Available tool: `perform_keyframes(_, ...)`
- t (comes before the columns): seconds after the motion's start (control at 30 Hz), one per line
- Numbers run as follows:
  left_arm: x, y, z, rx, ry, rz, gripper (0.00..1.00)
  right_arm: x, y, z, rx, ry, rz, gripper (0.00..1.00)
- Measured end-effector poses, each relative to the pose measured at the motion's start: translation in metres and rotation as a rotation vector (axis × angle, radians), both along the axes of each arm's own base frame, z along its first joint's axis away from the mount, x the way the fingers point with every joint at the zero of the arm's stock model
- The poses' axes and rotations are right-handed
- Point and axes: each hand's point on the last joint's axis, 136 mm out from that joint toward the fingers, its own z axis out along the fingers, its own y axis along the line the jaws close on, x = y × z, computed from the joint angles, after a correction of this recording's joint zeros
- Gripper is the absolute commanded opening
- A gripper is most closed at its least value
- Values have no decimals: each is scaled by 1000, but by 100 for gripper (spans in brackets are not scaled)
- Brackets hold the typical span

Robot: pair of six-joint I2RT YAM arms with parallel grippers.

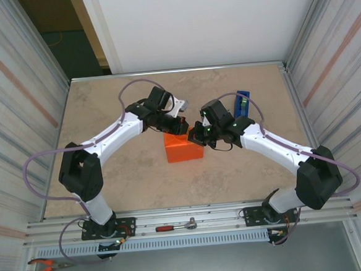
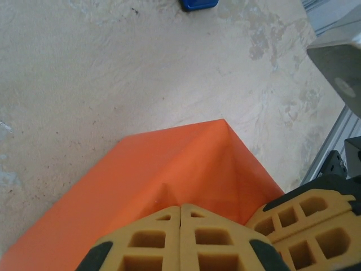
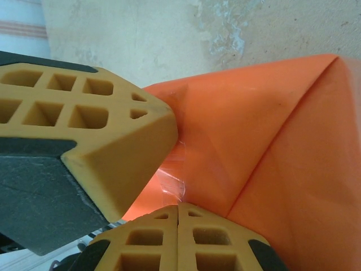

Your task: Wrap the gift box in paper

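Nearest, on the rail (image 1: 192, 216) along the table's near edge, a red-handled ratchet (image 1: 174, 226) lies between the two arm bases, and orange-handled pliers (image 1: 46, 266) lie below the near left corner; neither is part of the job. About the middle of the table (image 1: 104, 110) sits the parcel: the paper (image 1: 183, 151) is folded tight into a crisp-edged block, and I judge that the gift box is inside it, since orange covers every face in sight. Both arms reach in over its far side and meet there. The left gripper (image 2: 180, 208) has its yellow pads pressed flat together with nothing between them, tips resting on the top near the folded corner. The right gripper (image 3: 179, 208) is closed and empty in the same way and bears on the paper just beside the other's fingers. From the right wrist a shiny strip of clear tape (image 3: 172, 182) glints on the end flap between the two sets of tips. Closed jaws make blunt pushers, so the likely reason for this pose is to press the last fold down and rub the tape on, not to grip anything. That would put the wrapping near its end. Farther off, near the far right corner, a blue tape dispenser (image 1: 243, 101) stands well apart from the parcel, within the right arm's reach.
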Motion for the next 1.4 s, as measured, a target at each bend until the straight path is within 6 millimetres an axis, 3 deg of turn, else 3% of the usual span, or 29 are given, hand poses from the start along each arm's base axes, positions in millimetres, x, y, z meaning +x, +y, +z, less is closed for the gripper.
perform_keyframes(0.43, -2, 3, 4, -4, -15, -5, 3, -1, -1, 0, 3, -5, -1, 0)
perform_keyframes(0.77, -8, 17, 42, -41, -104, -14, 1, -1, -1, 0, 5, -7, -1, 0)
perform_keyframes(1.4, -27, 28, 6, 6, -35, -35, 0, -1, -1, 1, 7, -9, -1, 0)
